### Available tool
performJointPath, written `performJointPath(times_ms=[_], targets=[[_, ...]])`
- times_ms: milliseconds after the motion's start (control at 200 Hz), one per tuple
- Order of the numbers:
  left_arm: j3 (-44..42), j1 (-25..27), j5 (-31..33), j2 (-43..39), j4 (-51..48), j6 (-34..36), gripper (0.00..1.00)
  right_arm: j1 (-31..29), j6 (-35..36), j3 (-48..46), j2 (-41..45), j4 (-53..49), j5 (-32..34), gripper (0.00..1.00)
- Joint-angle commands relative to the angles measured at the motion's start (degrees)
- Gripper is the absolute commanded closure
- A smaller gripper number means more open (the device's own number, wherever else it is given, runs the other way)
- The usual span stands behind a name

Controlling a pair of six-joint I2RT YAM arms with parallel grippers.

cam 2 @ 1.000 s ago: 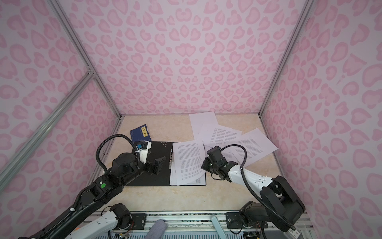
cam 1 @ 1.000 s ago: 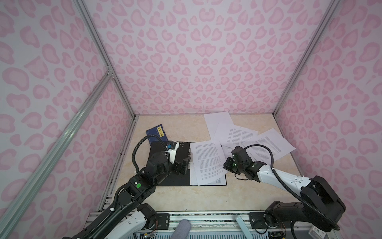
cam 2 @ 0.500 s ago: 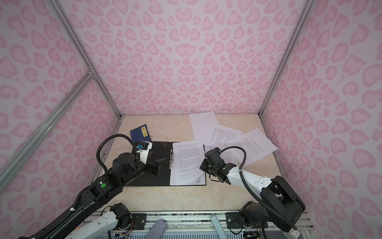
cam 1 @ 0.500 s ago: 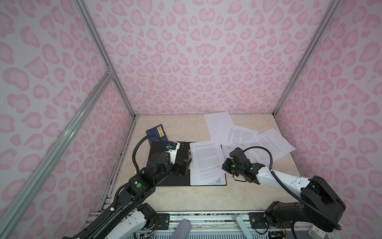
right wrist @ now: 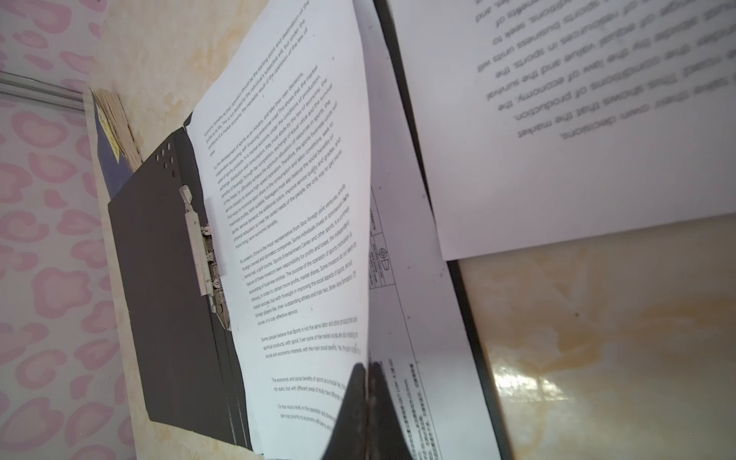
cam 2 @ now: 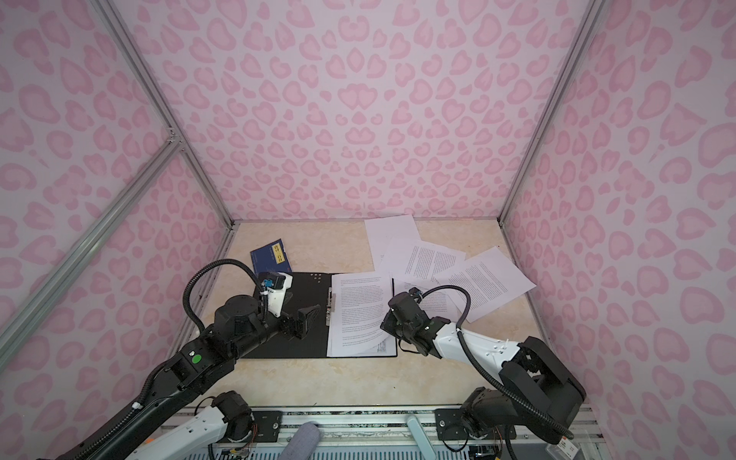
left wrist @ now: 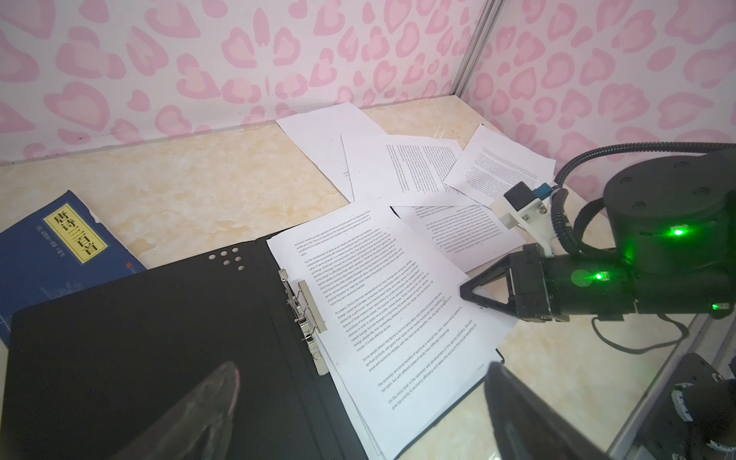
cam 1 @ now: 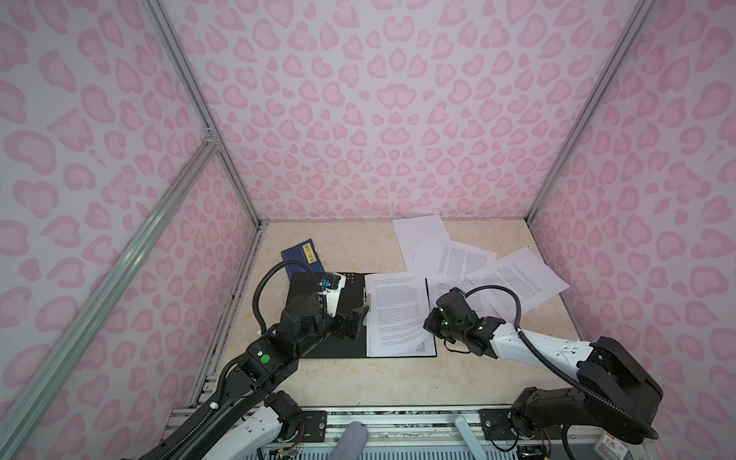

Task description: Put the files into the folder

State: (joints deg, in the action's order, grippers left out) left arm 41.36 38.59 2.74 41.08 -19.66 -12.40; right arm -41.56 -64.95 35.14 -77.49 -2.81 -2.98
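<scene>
Left pincer (cam 1: 353, 321) gapes wide; right pincer (right wrist: 367, 374) is pinched together.

Dark-blue booklet (cam 1: 299, 255) lies flat, yellow label (left wrist: 75, 235) facing up, at the back left of the beige marbled tabletop (cam 1: 350, 243). Pink heart-print walls (cam 1: 378, 119) close in on three sides; aluminium posts (cam 1: 592, 107) run up the back corners.

The folder (cam 1: 354, 292) lies open and flat at the near centre-left of the tabletop (cam 1: 358, 382), black inside facing up, metal clip (left wrist: 306, 314) along the spine. Printed white files (cam 1: 398, 310) are stacked on its right half. The top sheet (right wrist: 298, 199) has its right edge raised. Further sheets (cam 1: 517, 278) overlap at far right.
</scene>
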Motion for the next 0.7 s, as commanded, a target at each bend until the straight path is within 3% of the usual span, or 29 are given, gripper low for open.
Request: performJointPath(times_ms=[0,695], targets=[[0.6,0.0,-0.8,-0.3,1.0,0.0,0.03,-0.7,-1.3,-0.4,-0.2,0.3,1.6,1.0],[0.5,0.0,-1.6,-0.4,0.9,-0.3,0.03,-3.0,-3.1,-0.6,-2.5,2.8,1.2,1.0]])
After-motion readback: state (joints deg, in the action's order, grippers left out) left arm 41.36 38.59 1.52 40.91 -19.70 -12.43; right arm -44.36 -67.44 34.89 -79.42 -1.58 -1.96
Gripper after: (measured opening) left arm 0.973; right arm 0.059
